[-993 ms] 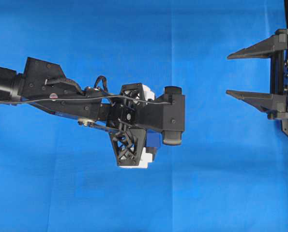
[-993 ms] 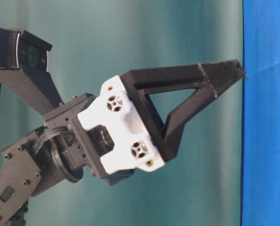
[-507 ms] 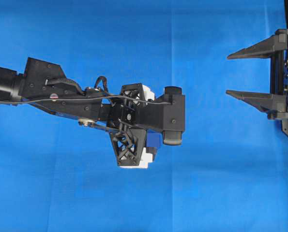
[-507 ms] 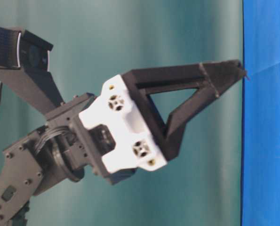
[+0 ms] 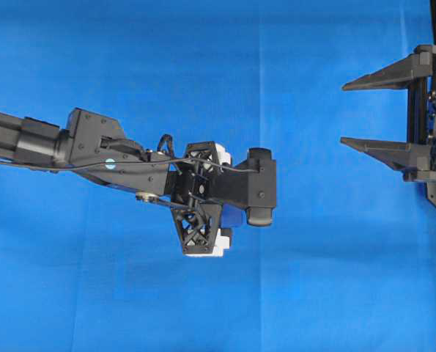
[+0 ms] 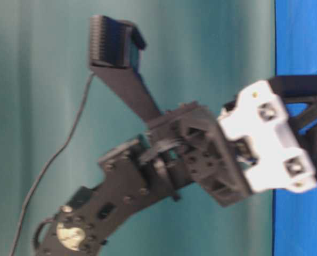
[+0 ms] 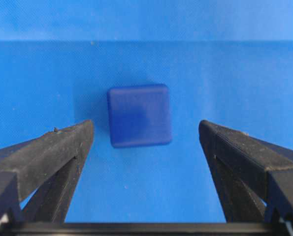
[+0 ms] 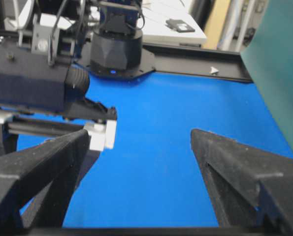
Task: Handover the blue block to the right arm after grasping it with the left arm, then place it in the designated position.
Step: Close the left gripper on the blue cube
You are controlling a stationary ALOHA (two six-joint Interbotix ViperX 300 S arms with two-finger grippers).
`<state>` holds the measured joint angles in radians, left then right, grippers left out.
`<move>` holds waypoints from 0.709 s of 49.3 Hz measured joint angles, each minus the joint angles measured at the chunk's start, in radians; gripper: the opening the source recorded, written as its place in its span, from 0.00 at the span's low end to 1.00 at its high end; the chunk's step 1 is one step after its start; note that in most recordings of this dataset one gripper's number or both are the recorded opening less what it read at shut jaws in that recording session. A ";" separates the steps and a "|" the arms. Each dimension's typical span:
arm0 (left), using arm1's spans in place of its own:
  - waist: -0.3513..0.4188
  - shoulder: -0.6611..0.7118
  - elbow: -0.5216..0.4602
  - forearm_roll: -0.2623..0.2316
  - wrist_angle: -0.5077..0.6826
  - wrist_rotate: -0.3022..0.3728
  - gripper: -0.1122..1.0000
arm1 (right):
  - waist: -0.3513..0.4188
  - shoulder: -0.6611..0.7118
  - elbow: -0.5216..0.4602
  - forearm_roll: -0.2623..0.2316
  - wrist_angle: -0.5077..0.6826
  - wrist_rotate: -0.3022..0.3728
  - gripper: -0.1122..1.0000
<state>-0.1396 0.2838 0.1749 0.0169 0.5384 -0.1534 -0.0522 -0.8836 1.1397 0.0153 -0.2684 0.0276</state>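
Note:
The blue block point(image 7: 140, 116) is a small dark-blue cube lying flat on the blue cloth. In the left wrist view it sits between and just beyond my two black fingertips, touching neither. My left gripper point(image 7: 145, 125) is open and points down at a slant over it. From overhead only a sliver of the block point(image 5: 234, 216) shows beside the left gripper point(image 5: 203, 192), under the wrist camera. My right gripper point(image 5: 344, 114) stands open at the right edge, fingers pointing left, with nothing between them point(image 8: 140, 132).
The blue cloth point(image 5: 313, 279) covers the whole table, with a teal backdrop point(image 6: 41, 133) behind it. The left arm's base point(image 8: 116, 49) and a black frame rail point(image 8: 195, 54) stand at the far edge in the right wrist view.
The left arm has stretched out and dropped lower toward the cloth over the block, which now shows less from overhead. The right gripper has stayed put. Both grippers stayed open.

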 measured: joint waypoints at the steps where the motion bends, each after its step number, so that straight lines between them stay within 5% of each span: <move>1: -0.002 0.003 0.006 0.000 -0.011 -0.002 0.93 | 0.000 0.000 0.000 -0.002 0.000 0.000 0.98; 35: 0.000 0.133 0.023 0.002 -0.110 -0.002 0.93 | 0.000 0.009 0.000 -0.002 0.002 0.000 0.98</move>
<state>-0.1396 0.4172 0.1979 0.0184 0.4280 -0.1549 -0.0522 -0.8744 1.1397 0.0138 -0.2669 0.0276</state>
